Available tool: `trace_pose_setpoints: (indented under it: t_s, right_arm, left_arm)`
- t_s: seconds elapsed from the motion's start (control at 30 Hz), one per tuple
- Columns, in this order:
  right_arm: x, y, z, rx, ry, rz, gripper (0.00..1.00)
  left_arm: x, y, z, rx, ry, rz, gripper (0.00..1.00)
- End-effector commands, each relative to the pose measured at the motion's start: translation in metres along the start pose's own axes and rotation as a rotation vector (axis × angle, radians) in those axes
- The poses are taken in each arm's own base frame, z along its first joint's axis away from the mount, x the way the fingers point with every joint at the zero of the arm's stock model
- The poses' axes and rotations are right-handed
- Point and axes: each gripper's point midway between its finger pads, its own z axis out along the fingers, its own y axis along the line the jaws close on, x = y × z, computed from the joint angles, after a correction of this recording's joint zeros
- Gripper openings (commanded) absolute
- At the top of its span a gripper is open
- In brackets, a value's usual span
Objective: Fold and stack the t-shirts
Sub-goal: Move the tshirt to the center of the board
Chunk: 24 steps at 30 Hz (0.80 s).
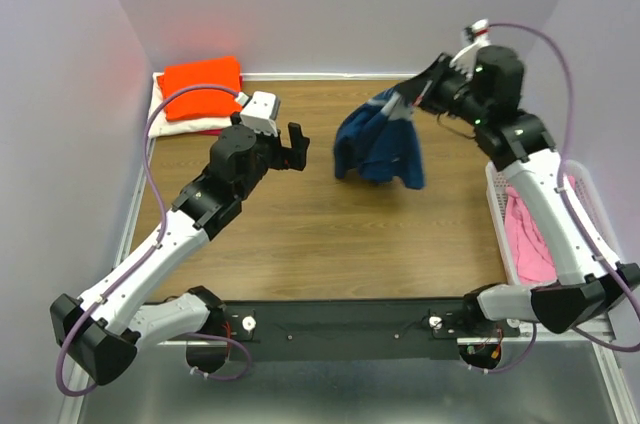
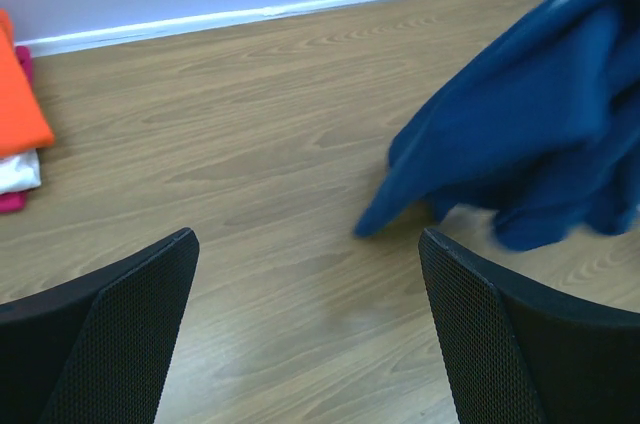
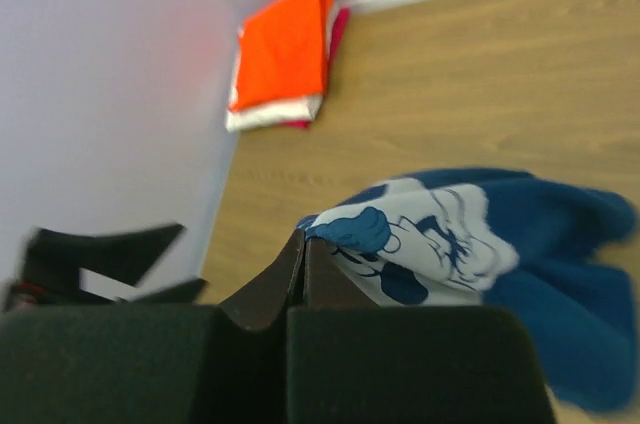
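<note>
Nearest the lens, the left gripper (image 2: 308, 244), spread wide with nothing in it, high over the table (image 1: 300, 244) and facing the blue t-shirt (image 1: 380, 144). Next, the right gripper (image 3: 302, 244), pinched tight on that blue t-shirt by its white print, holding it up in a crumpled bunch over the middle of the table, not folded yet. Likely done: orange t-shirt (image 1: 200, 87), white t-shirt (image 2: 18, 172) and red t-shirt (image 2: 12, 202), folded in a pile in the far left corner; likely left: the blue one, then the pink t-shirt (image 1: 525, 239) in the basket (image 1: 493, 189) on the right.
</note>
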Motion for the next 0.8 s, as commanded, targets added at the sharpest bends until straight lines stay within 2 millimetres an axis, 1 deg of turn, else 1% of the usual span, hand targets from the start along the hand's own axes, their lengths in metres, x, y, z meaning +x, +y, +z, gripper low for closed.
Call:
trace_pose_setpoints:
  t_s: [0.0, 0.03, 0.07, 0.1, 0.13, 0.17, 0.23, 0.27, 0.3, 0.33, 0.4, 0.43, 0.47, 0.5, 0.53, 0.6, 0.63, 0.67, 0.7, 0.73, 0.77]
  right_arm:
    - [0.04, -0.024, 0.012, 0.097, 0.043, -0.069, 0.0]
    - [0.056, -0.045, 0.01, 0.159, 0.06, -0.066, 0.01]
    - [0.055, -0.074, 0.006, 0.291, 0.016, -0.074, 0.02]
    - [0.05, -0.086, -0.005, 0.344, -0.017, -0.081, 0.04]
    - [0.062, -0.111, -0.01, 0.413, 0.0, -0.085, 0.04]
    - [0.052, -0.136, -0.019, 0.468, -0.026, -0.059, 0.04]
    - [0.048, -0.17, -0.028, 0.516, -0.015, -0.029, 0.04]
    - [0.05, -0.195, -0.031, 0.537, 0.025, -0.009, 0.04]
    - [0.053, -0.204, -0.03, 0.551, 0.045, -0.012, 0.04]
    - [0.067, -0.209, -0.023, 0.537, 0.111, -0.009, 0.05]
    - [0.084, -0.212, -0.015, 0.508, 0.177, 0.002, 0.08]
    - [0.092, -0.211, -0.012, 0.482, 0.205, 0.014, 0.09]
    - [0.107, -0.221, -0.009, 0.492, 0.244, 0.029, 0.11]
    - [0.113, -0.224, -0.008, 0.494, 0.26, 0.033, 0.13]
    - [0.118, -0.227, -0.008, 0.496, 0.273, 0.033, 0.17]
    - [0.131, -0.237, -0.012, 0.521, 0.299, 0.026, 0.24]
    - [0.132, -0.241, -0.014, 0.542, 0.295, 0.019, 0.31]
    - [0.133, -0.243, -0.016, 0.548, 0.296, 0.016, 0.35]
    - [0.136, -0.244, -0.02, 0.556, 0.297, 0.01, 0.39]
    - [0.137, -0.245, -0.022, 0.56, 0.297, 0.006, 0.44]
    - [0.139, -0.248, -0.024, 0.572, 0.297, 0.002, 0.46]
  left_arm:
    - [-0.009, 0.018, -0.01, -0.104, -0.043, -0.107, 0.98]
    - [-0.006, 0.018, -0.01, -0.109, -0.039, -0.122, 0.98]
    - [0.003, 0.018, -0.008, -0.11, -0.028, -0.153, 0.98]
    - [0.007, 0.018, -0.007, -0.111, -0.021, -0.168, 0.98]
    - [0.012, 0.017, -0.005, -0.109, -0.01, -0.179, 0.98]
    - [0.023, 0.016, -0.003, -0.1, 0.01, -0.19, 0.98]
    - [0.035, 0.013, 0.002, -0.091, 0.032, -0.229, 0.98]
    - [0.048, 0.01, 0.006, -0.075, 0.056, -0.239, 0.97]
    - [0.055, 0.008, 0.009, -0.064, 0.07, -0.247, 0.97]
    - [0.067, 0.005, 0.015, -0.051, 0.094, -0.267, 0.96]
    - [0.082, 0.003, 0.021, -0.054, 0.127, -0.292, 0.96]
    - [0.097, 0.004, 0.028, -0.068, 0.157, -0.313, 0.96]
    - [0.105, 0.004, 0.031, -0.07, 0.174, -0.327, 0.95]
    - [0.112, 0.003, 0.034, -0.07, 0.186, -0.337, 0.95]
    - [0.126, 0.0, 0.04, -0.053, 0.209, -0.353, 0.92]
    - [0.141, -0.007, 0.045, -0.014, 0.237, -0.364, 0.89]
    - [0.146, -0.012, 0.047, 0.011, 0.247, -0.371, 0.86]
    - [0.16, -0.022, 0.051, 0.062, 0.28, -0.388, 0.85]
    - [0.166, -0.026, 0.052, 0.085, 0.291, -0.397, 0.84]
    - [0.173, -0.036, 0.052, 0.128, 0.311, -0.407, 0.84]
    - [0.182, -0.044, 0.055, 0.162, 0.321, -0.411, 0.84]
